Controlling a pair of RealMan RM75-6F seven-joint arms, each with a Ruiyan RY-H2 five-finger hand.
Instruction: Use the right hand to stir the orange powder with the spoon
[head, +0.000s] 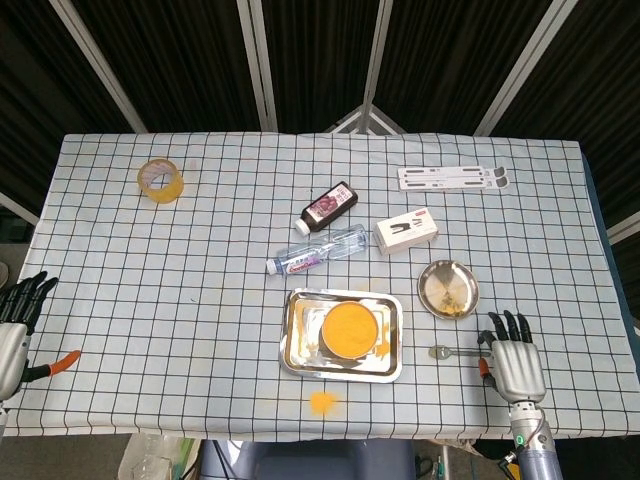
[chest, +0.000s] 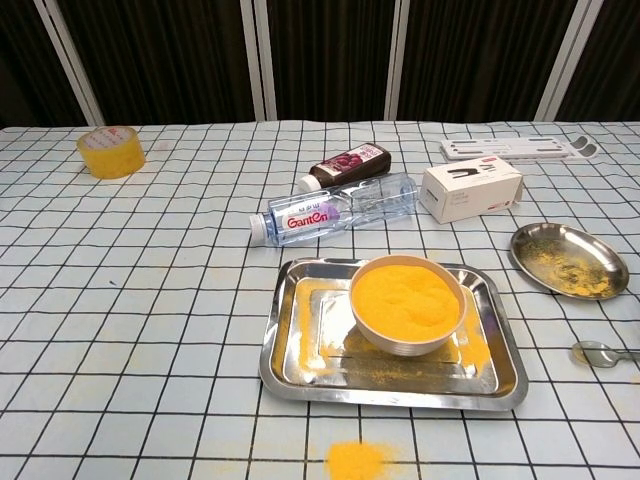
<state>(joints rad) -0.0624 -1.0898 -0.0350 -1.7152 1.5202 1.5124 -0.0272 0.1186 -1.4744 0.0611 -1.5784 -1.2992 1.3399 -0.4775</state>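
Right hand, fingers spread and empty, sits by the spoon handle, so grasping and stirring the powder remain.

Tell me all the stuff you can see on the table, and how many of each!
tape roll: one, yellow, far left corner
dark bottle: one, brown with white cap, lying behind the water bottle
water bottle: one, clear, lying on its side behind the tray
white box: one, right of the bottles
white strips: two, side by side, far right
tray: one, shiny metal, near middle
bowl: one, full of orange powder, on the tray
spilled powder: one orange patch, in front of the tray
small dish: one, metal, dusted with powder, right of the tray
spoon: one, metal, in front of the dish
left hand: fingers apart, left edge
right hand: fingers apart, at the spoon's handle end
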